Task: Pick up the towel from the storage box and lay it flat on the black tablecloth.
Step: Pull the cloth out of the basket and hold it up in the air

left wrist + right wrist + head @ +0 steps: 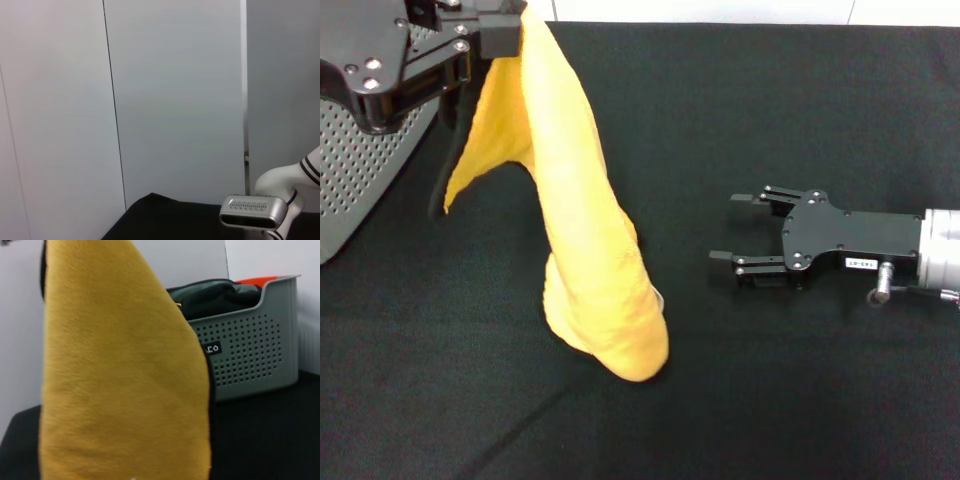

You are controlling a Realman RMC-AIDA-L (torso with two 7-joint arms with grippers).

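The left gripper (485,40), at the upper left of the head view, is clamped on the top edge of the towel (582,230), which hangs in a long yellow fold; its lower end touches the cloth (770,110) at lower centre. The towel is out of the box (360,160), so pickup appears done; spreading it flat remains. The right gripper (745,235), at centre right, rests low over the cloth with its jaws apart, holding nothing. Hidden items: the left fingertips behind the towel, most of the box beyond the frame edge, and the towel's grey-green face.
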